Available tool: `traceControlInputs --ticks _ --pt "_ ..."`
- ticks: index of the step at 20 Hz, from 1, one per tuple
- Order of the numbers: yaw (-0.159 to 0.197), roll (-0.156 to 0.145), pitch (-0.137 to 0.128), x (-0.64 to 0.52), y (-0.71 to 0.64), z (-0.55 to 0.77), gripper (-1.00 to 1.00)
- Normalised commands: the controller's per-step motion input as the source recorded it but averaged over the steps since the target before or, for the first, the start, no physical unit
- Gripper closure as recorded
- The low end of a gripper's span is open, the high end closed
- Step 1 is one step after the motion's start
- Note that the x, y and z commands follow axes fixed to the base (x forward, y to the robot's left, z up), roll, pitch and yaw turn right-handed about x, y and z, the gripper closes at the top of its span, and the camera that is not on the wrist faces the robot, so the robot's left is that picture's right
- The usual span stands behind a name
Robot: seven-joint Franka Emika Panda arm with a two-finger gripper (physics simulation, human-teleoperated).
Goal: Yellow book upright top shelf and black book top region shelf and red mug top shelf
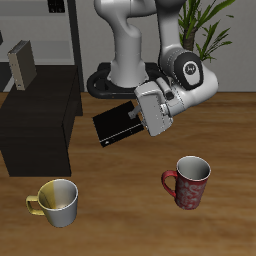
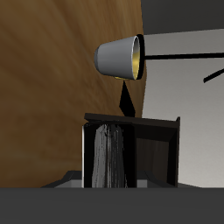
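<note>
Red mug [image 1: 188, 183]: dark red, speckled. Yellow book [image 1: 22, 64]: grey-tan. Black book [image 1: 117, 124] and shelf [image 1: 40, 125]: black. Cream mug [image 1: 56, 202]: yellow handle.

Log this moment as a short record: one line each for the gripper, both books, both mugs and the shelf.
gripper: shut on the black book, held above the table
yellow book: upright on the shelf top
red mug: upright on the table, not on the shelf
cream mug: upright near the table's front edge
shelf top: holds only the yellow book
</note>
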Motion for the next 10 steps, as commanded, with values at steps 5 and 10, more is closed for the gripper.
traceControlInputs --ticks 5,10 --pt "-0.018 -0.027 -0.006 0.06 -0.18 0.10 1.00" --pt "-0.014 -0.033 0.051 0.03 -0.23 -0.06 1.00"
